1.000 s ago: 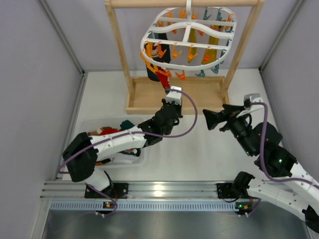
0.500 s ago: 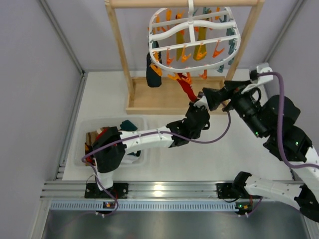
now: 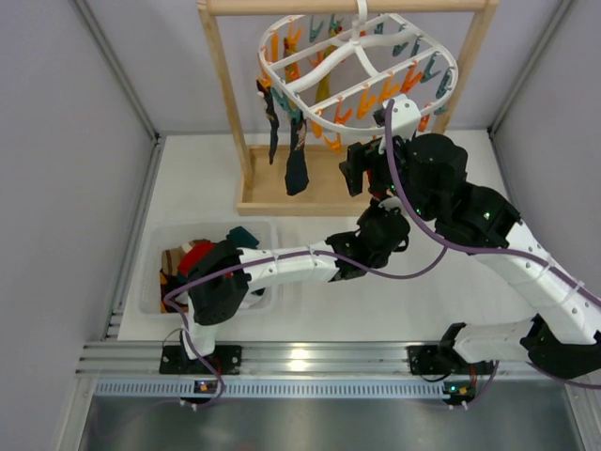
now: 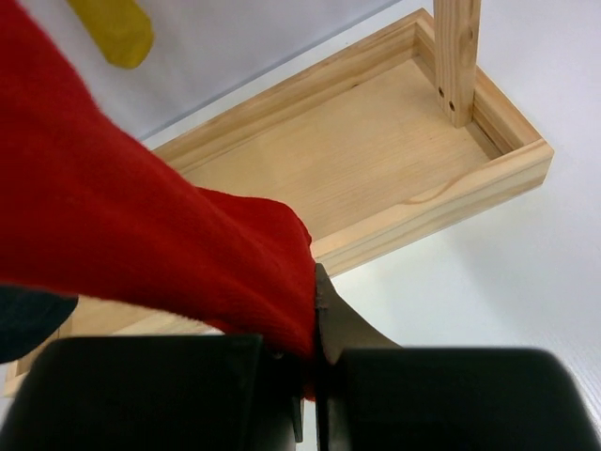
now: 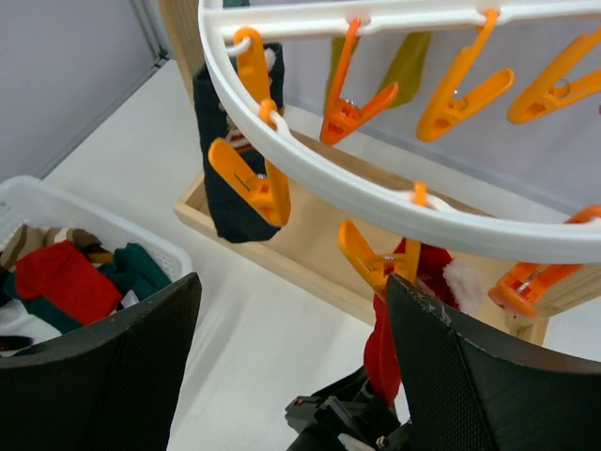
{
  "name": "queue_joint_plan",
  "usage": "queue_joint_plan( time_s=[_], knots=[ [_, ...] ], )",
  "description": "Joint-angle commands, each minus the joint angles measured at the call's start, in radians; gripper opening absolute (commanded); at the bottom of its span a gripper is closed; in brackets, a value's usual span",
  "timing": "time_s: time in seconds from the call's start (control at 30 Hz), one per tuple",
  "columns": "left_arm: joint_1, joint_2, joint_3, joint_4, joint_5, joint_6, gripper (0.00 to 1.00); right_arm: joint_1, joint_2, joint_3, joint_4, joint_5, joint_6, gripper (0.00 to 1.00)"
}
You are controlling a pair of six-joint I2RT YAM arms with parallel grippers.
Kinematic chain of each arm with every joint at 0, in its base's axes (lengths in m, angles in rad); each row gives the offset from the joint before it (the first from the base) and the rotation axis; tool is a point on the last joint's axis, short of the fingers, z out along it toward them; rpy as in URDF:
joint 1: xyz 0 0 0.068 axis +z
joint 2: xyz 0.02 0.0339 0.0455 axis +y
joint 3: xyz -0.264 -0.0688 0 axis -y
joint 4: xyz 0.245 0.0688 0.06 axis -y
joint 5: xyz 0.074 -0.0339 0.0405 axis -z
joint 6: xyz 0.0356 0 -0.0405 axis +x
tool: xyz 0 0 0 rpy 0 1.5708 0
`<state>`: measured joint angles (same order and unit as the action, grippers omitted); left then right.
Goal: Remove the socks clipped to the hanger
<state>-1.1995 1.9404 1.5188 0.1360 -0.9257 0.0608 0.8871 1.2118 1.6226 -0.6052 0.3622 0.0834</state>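
The white oval hanger (image 3: 357, 70) hangs tilted from the wooden stand, with orange and teal pegs. Two dark socks (image 3: 297, 160) dangle at its left side. My left gripper (image 4: 310, 319) is shut on a red sock (image 4: 169, 225), which runs up to an orange peg (image 5: 376, 263) on the hanger rim (image 5: 376, 202). In the right wrist view the red sock (image 5: 390, 343) hangs taut just above the left gripper (image 5: 347, 423). My right gripper (image 5: 291, 366) is open, under the rim beside that peg, touching nothing. A mustard sock (image 5: 406, 64) hangs further back.
The wooden stand's flat base (image 4: 357, 160) lies under the hanger, with its posts (image 3: 223, 85) on each side. A clear bin (image 3: 161, 246) holding several loose socks sits at the left. The right arm (image 3: 460, 207) crosses above the left wrist (image 3: 380, 230).
The hanger has swung and turned. My left gripper has carried the red sock's end rightward. My right arm has moved up and left under the hanger.
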Motion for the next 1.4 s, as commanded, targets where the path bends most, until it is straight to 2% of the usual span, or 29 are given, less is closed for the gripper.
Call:
queue_joint_plan(
  time_s=[0.0,0.17,0.33,0.5,0.83,1.17,1.37],
  knots=[
    [-0.002,-0.023,0.007,0.004,-0.022,0.014,0.0,-0.007,0.024,0.098,-0.028,0.075,-0.06,0.76],
    [-0.002,-0.032,-0.009,0.005,-0.022,0.008,0.0,-0.013,0.029,0.109,-0.036,0.145,-0.114,0.74],
    [0.0,-0.04,-0.014,0.005,-0.027,0.008,0.0,-0.056,0.009,0.095,-0.041,0.147,-0.14,0.69],
    [0.0,-0.041,-0.014,0.005,-0.03,0.004,0.0,-0.14,-0.003,0.06,-0.021,0.043,-0.168,0.7],
    [0.0,-0.044,-0.008,0.004,-0.025,0.005,0.0,-0.231,-0.015,0.014,0.018,-0.074,-0.169,0.69],
    [0.001,-0.037,-0.008,0.005,-0.03,0.011,0.0,-0.238,-0.11,-0.024,0.007,-0.183,-0.129,0.7],
    [0.0,-0.038,-0.006,0.005,-0.021,0.007,0.0,-0.244,-0.13,-0.043,0.002,-0.151,-0.14,0.7]
  ],
)
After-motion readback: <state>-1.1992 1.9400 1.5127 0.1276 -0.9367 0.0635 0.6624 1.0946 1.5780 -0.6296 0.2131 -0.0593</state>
